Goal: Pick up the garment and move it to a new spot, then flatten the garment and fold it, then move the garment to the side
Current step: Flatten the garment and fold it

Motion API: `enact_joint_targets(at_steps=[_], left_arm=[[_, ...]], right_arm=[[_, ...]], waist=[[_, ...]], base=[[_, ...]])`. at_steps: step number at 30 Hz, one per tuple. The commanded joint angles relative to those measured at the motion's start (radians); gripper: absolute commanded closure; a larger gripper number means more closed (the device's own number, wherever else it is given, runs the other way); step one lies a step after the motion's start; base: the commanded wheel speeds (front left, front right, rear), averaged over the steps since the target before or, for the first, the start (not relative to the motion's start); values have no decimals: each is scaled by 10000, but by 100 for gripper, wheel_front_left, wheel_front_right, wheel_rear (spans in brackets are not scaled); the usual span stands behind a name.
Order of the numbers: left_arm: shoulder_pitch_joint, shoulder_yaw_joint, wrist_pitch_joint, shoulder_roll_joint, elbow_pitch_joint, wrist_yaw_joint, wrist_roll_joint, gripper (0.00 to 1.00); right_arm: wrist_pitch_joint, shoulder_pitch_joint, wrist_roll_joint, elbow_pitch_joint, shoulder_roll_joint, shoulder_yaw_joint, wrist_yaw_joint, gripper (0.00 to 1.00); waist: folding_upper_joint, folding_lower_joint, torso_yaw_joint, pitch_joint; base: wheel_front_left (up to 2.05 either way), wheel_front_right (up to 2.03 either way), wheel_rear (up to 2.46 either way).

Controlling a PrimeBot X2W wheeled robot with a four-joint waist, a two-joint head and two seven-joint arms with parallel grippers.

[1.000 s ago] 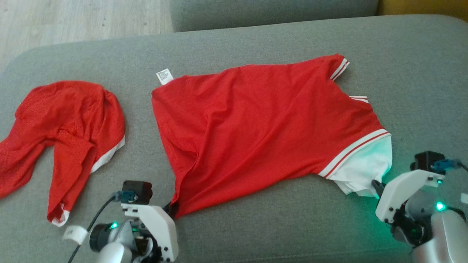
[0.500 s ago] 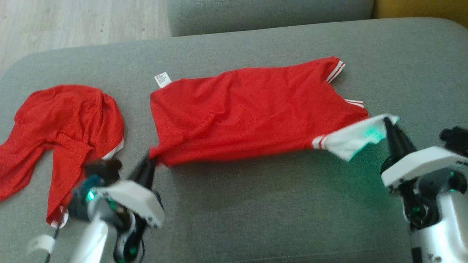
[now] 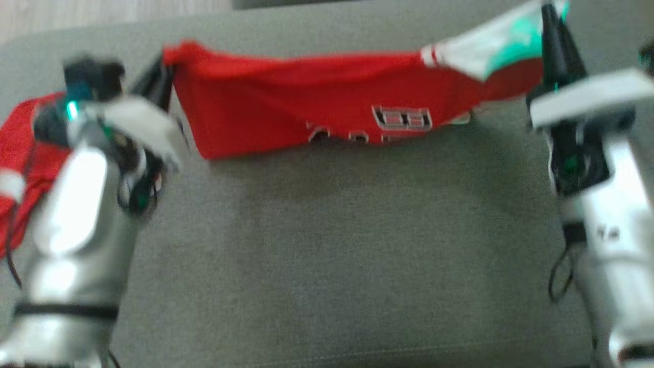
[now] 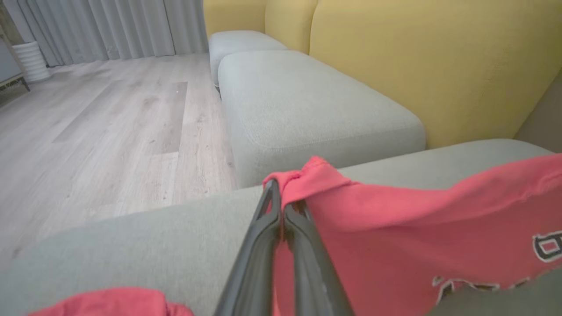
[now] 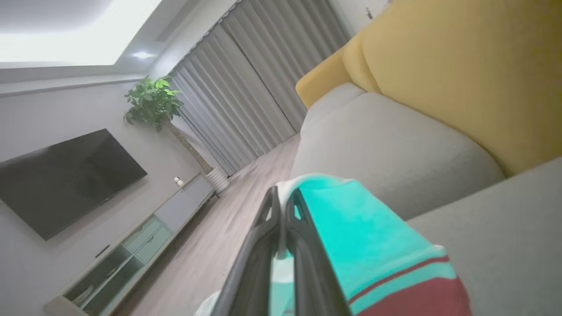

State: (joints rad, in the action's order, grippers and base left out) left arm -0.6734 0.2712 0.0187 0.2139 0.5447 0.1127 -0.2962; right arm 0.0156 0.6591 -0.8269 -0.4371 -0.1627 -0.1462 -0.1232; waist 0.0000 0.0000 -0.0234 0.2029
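Raised since a second ago, the garment [image 3: 306,112] hangs between our left gripper [image 3: 164,65] and right gripper [image 3: 547,13], both pinched on it, so we judge relocation underway.

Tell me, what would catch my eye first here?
A red shirt hangs stretched over the grey sofa, print showing. The left claw pinches its red corner, and the right claw pinches its white end. Another red cloth lies at the sofa's left.
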Motion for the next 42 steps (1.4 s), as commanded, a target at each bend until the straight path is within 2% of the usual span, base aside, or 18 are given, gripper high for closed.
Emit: enact_joint_targets(at_steps=[1,2,9,14,20,25,32,36,42], left_arm=[[-1307,-225,6,335,60,53,-46,100],[-1307,-225,6,335,60,53,-46,100],[-4995,39,117,108,2232,163,-512,100],[-7386,364,679,102,3091,175,-578,100],[-9810,691,1278,82,3817,178,-737,100],[-11269,856,1378,80,4558,179,-907,100],[-11663,905,1295,105,5656,179,-1496,100],[-10934,1239,1125,122,5895,179,-2109,100],[-9358,2278,850,433,5644,180,-2924,100]], right_arm=[[163,1094,-135,36,-30,-329,-75,100],[163,1094,-135,36,-30,-329,-75,100],[583,4684,-545,-1816,-297,-1047,-75,100],[1081,7131,-572,-2701,-529,-1484,-75,100],[1615,9543,-1081,-3242,-594,-1778,-75,100],[1867,11062,-1354,-3521,-854,-2088,-75,100],[1669,11495,-1819,-3668,-859,-3178,-75,100],[1448,10694,-2218,-3618,-925,-3976,-75,100],[1540,9000,-3131,-3326,-1173,-4817,-75,100]], waist=[[0,0,-34,364],[0,0,-34,364],[0,0,40,1233],[0,0,77,1713],[0,0,148,2085],[0,0,245,2427],[0,0,192,2735],[0,0,132,2688],[0,0,-18,2209]], base=[[0,0,0],[0,0,0],[0,0,0],[0,0,0],[0,0,0],[0,0,0],[0,0,0],[0,0,0],[0,0,0]])
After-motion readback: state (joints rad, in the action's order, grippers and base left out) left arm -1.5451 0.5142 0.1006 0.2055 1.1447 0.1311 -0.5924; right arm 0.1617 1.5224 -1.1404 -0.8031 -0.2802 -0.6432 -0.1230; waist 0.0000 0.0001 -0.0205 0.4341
